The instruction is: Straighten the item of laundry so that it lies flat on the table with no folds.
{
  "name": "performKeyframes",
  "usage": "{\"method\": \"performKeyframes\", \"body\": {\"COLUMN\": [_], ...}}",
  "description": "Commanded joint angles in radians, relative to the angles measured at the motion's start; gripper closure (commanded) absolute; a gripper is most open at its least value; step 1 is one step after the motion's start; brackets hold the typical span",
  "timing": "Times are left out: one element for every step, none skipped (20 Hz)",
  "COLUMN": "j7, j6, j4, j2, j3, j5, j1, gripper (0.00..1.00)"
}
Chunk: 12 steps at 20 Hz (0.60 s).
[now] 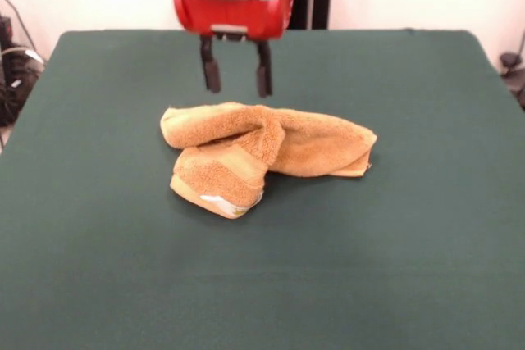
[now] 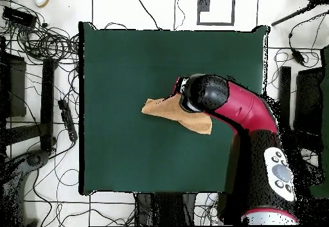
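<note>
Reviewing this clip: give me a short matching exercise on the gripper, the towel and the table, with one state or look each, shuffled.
Column 1:
1. gripper
2. towel
3. table

Column 2:
A. covered in dark green cloth
B. open, above the cloth pile, holding nothing
C. bunched and folded over itself, orange-tan

Pairs: 1-B, 2-C, 3-A

- Orange-tan terry towel (image 1: 267, 153) lies bunched and folded over itself near the middle of the desk (image 1: 410, 268).
- Its paler hem and white tag show at the near lower fold.
- Desk: dark green cloth.
</note>
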Motion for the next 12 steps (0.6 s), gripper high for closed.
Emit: {"method": "performKeyframes", "body": {"j7": [0.247,0.252,0.256,0.253,0.254,0.261,0.266,0.28,0.289,0.295,0.303,0.311], "j6": [-0.212,-0.218,-0.225,-0.215,-0.186,-0.162,-0.156,-0.162,-0.174,-0.17,-0.146,-0.111], "j4": [-0.015,-0.025,-0.034,-0.044,-0.064,-0.076,-0.081,-0.083,-0.08,-0.074,-0.064,-0.053], "j2": [0.215,0.23,0.246,0.259,0.276,0.29,0.301,0.311,0.317,0.317,0.307,0.295], "j3": [0.024,0.02,0.016,0.016,0.012,0.008,0.003,-0.005,-0.01,-0.009,-0.008,-0.009], "j5": [-0.009,-0.002,0.004,0.015,0.026,0.038,0.046,0.055,0.062,0.073,0.087,0.1], "j1": [0.06,0.065,0.07,0.073,0.079,0.086,0.095,0.107,0.117,0.123,0.127,0.133], "gripper": [0.0,0.0,0.0,0.0,0.0,0.0,0.0,0.0,0.0,0.0,0.0,0.0]}}
